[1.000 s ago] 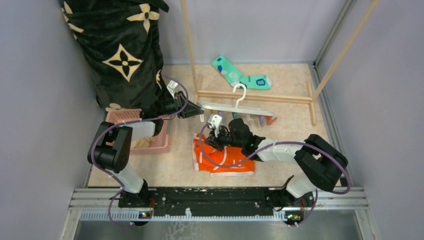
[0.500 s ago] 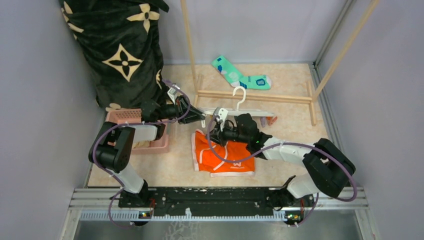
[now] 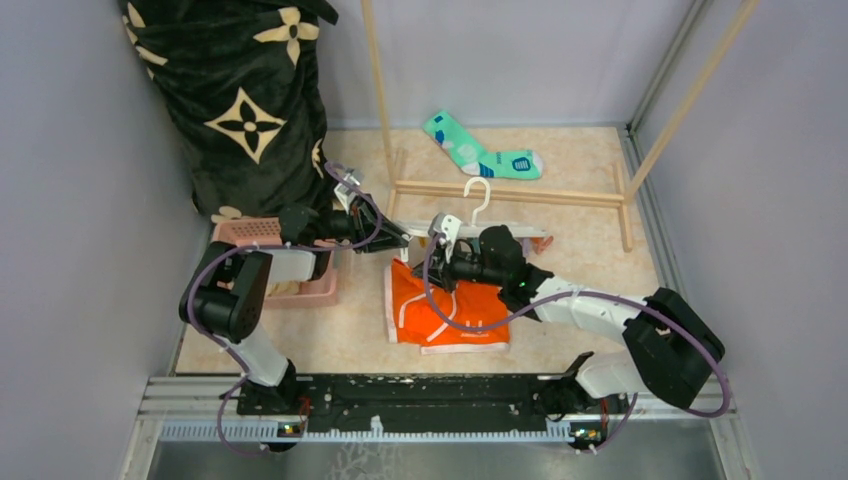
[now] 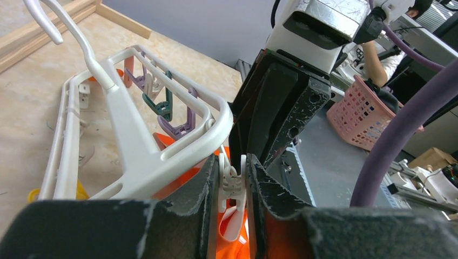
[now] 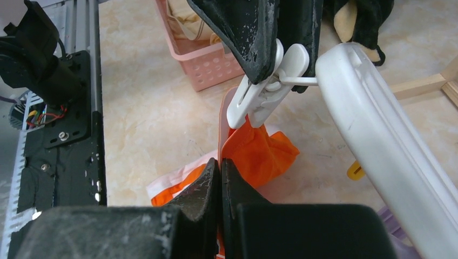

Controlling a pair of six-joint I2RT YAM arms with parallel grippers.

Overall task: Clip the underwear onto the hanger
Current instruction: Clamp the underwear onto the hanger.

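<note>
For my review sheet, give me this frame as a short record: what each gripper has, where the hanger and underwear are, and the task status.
left gripper: squeezing a white clothespin at the hanger's left end
right gripper: shut on a raised fold of the underwear, just below that clothespin
underwear, remainder: spread on the table
hanger: in front of the wooden rack
status: fabric at the pin's mouth; clipped or not, cannot tell
others: teal sock, pink basket
</note>
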